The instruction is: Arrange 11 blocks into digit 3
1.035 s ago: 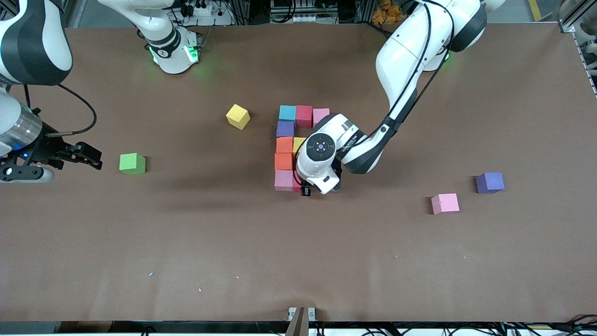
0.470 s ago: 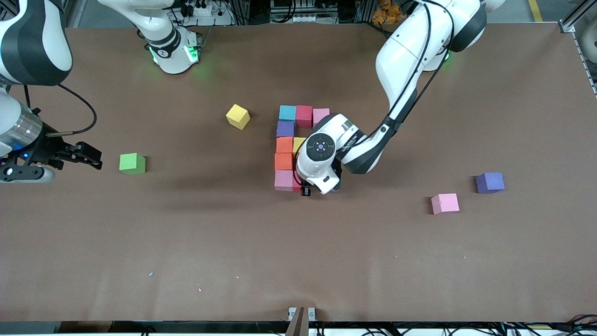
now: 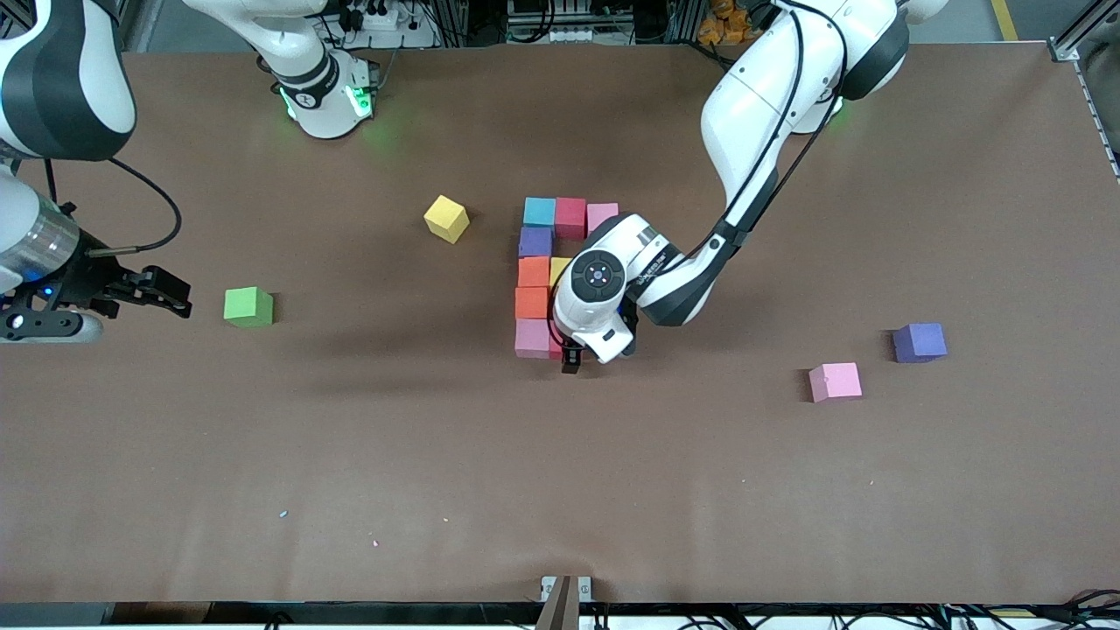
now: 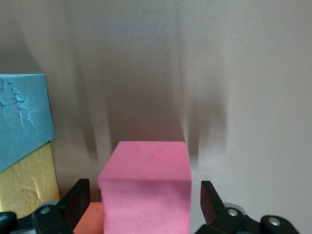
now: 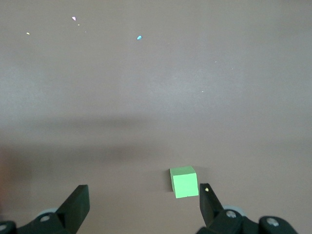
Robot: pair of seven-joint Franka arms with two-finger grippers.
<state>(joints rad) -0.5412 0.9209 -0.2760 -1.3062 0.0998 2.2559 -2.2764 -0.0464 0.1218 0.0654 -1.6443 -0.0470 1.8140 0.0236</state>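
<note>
A pink block is straddled by the released left gripper at the digit 3; the right gripper is held open, waiting.

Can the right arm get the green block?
Probably yes. The right gripper hangs open over bare table at its own end, with the green block close by and nothing between them or beside it.

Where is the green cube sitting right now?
The green cube sits alone toward the right arm's end of the table, apart from the block figure, just ahead of the open right gripper.
</note>
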